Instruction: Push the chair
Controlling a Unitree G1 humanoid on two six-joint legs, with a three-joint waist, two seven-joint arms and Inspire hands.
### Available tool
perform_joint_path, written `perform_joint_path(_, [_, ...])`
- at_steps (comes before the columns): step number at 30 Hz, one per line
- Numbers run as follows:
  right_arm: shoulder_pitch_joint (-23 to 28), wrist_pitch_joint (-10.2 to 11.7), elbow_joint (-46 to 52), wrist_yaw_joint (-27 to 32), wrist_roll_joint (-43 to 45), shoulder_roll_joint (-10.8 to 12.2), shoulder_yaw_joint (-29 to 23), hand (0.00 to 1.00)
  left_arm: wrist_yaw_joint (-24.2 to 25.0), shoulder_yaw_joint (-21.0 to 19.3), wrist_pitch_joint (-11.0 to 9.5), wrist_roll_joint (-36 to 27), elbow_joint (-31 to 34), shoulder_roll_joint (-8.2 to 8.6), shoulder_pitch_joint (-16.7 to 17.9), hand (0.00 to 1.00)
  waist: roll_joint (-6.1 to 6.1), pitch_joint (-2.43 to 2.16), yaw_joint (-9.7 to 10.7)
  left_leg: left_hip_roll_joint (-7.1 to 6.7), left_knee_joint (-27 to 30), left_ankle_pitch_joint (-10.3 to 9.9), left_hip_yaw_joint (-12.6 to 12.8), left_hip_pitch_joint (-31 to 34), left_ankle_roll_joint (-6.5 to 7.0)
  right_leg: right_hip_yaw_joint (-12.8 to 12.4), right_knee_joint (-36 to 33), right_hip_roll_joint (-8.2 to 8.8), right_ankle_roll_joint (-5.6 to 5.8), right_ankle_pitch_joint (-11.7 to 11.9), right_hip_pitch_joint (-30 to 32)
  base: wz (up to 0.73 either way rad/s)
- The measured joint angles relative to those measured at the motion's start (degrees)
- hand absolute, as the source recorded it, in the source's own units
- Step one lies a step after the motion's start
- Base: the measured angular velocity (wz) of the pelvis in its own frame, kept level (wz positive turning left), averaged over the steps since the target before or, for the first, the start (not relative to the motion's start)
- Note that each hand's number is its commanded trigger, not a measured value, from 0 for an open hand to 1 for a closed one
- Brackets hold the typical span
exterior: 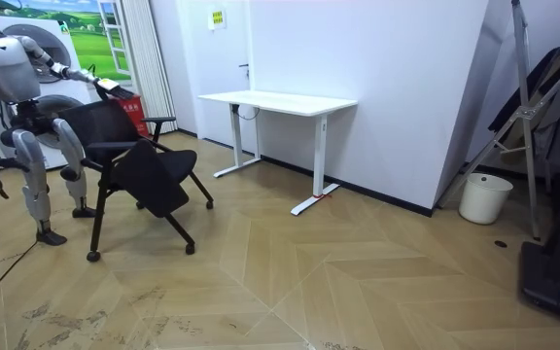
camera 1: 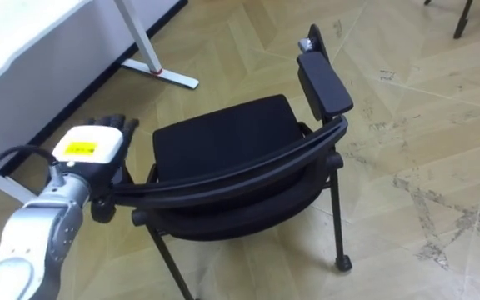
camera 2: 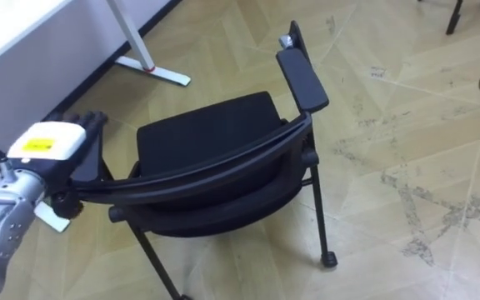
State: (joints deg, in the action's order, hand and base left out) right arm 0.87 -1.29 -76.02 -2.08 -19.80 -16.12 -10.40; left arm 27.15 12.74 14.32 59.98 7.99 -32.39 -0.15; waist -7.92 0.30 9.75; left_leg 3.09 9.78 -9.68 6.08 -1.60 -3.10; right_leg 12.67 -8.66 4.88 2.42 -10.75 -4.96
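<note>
- Item: chair (camera 1: 223,137), black, with armrests. It sits in the centre of the left eye view on the wood floor (camera 1: 407,250), seat facing the top of the frame.
- Backrest (camera 1: 240,171): a curved bar running from lower left to right of centre, nearest to me.
- Left hand (camera 1: 90,148): at left of centre, at the backrest's left end, still moving above the armrest on that side. My fingers (camera 1: 115,125) lie fairly straight, open and not yet pressing, not wrapped round anything I can see.
- White desk (camera 1: 23,33): upper left corner, well apart from the chair.
- Progress, as I judge it: contact is still to be made on one side, and the push itself is not yet begun. The chair stands out on open floor, so the travel towards the desk is left to do.
</note>
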Motion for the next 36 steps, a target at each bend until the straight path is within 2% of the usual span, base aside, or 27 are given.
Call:
perform_joint_path(1, [0.0, 0.0, 0.0, 0.0, 0.0, 0.0, 0.0, 0.00, 1.3, 0.1, 0.3, -0.8, 0.5, -0.51, -0.1, 0.00, -0.10, -0.02, 0.0, 0.00, 0.0, 0.0, 0.0, 0.0, 0.00, 0.0, 0.0, 0.00, 0.00, 0.0, 0.0, 0.00])
perform_joint_path(3, [-0.1, -0.1, 0.0, -0.4, 0.2, 0.0, -0.1, 0.00, 6.5, 0.2, 1.7, -3.1, 3.0, -2.62, -0.9, 0.00, -0.50, 0.12, 0.7, 0.01, 0.1, 0.0, 0.0, 0.0, 0.00, -0.2, -0.1, 0.01, 0.00, 0.0, 0.0, 0.00])
perform_joint_path(4, [-0.3, -0.1, -0.1, -0.6, 0.2, 0.0, -0.1, 0.00, 7.7, 0.2, 2.1, -3.3, 3.4, -3.04, -1.2, 0.00, -0.70, 0.16, 0.8, 0.01, 0.1, 0.0, 0.0, 0.0, 0.00, -0.2, -0.1, 0.03, 0.00, 0.0, 0.0, 0.00])
perform_joint_path(6, [-1.2, -0.1, -0.9, -0.6, 0.2, 0.0, -0.1, 0.00, 11.9, 0.6, 3.4, -4.5, 5.0, -4.51, -2.6, 0.00, -1.44, 0.46, 1.3, 0.00, 0.3, 0.0, 0.0, 0.3, 0.00, -0.2, -0.1, 0.09, 0.00, 0.0, 0.2, 0.00])
perform_joint_path(9, [-1.7, -0.1, -2.2, -0.5, -0.2, 0.0, 0.0, 0.00, 15.9, 1.2, 4.2, -5.9, 8.1, -5.24, -3.1, 0.00, -1.76, 0.50, 1.2, -0.01, 0.9, 0.0, -0.1, 1.1, 0.00, -0.3, 0.0, 0.13, 0.00, 0.0, 0.7, 0.00])
perform_joint_path(10, [-1.8, -0.1, -2.3, -0.6, -0.3, 0.0, 0.0, 0.00, 16.6, 1.2, 4.2, -6.2, 8.7, -5.25, -3.2, 0.00, -2.06, 0.35, 1.3, 0.00, 1.0, 0.0, -0.1, 1.1, 0.00, -0.3, 0.0, 0.12, 0.00, 0.0, 0.8, -0.03])
perform_joint_path(12, [-1.8, -0.1, -2.9, -0.6, -0.9, 0.0, 0.0, 0.00, 19.2, 1.2, 4.4, -8.8, 11.8, -5.50, -3.6, 0.00, -2.01, 0.45, 1.2, -0.01, 1.0, 0.0, -0.2, 1.2, 0.00, -0.4, -0.1, 0.13, -0.01, 0.0, 0.9, 0.00])
perform_joint_path(18, [-1.8, -0.1, -3.1, -0.6, -1.5, 0.0, 0.1, 0.00, 21.4, 1.3, 4.5, -14.2, 13.0, -6.45, -6.8, 0.00, -1.93, 0.50, 1.2, -0.04, 0.9, 0.0, -0.8, 1.3, 0.00, -0.3, -0.2, 0.11, -0.01, 0.0, 0.9, 0.00])
perform_joint_path(23, [-1.5, -0.1, -3.4, -0.6, -2.3, 0.0, 0.2, 0.00, 22.4, 1.3, 4.6, -15.8, 13.0, -6.49, -6.8, 0.00, -1.86, 0.55, 1.4, -0.08, 0.9, 0.0, -1.4, 1.4, 0.00, -0.2, -0.3, 0.07, -0.02, 0.0, 0.9, 0.02])
perform_joint_path(31, [-0.6, -0.1, -1.8, 0.7, -2.7, 0.0, 0.1, 0.00, 22.3, 1.2, 5.2, -20.1, 11.0, -6.36, -6.6, 0.00, -1.18, 0.94, 1.5, -0.11, 1.0, 0.0, -1.0, 1.4, 0.00, -0.2, -0.5, 0.08, -0.01, 0.0, 1.1, 0.01])
perform_joint_path(34, [-0.5, -0.1, -1.8, 0.7, -3.0, 0.0, 0.2, 0.00, 22.1, 1.1, 5.5, -22.0, 8.1, -5.01, -6.6, 0.00, -0.89, 0.89, 1.8, -0.12, 1.1, 0.0, -0.7, 1.3, 0.00, -0.4, -0.4, 0.11, 0.00, 0.0, 1.2, 0.00])
perform_joint_path(36, [-0.8, -0.1, -1.9, 0.7, -4.5, 0.1, 0.4, 0.00, 21.7, 1.2, 5.7, -22.3, 4.4, -2.74, -6.3, 0.00, -0.51, 0.96, 2.4, -0.14, 1.1, 0.0, -0.7, 1.1, 0.00, -0.5, -0.3, 0.08, 0.00, 0.0, 1.1, 0.00])
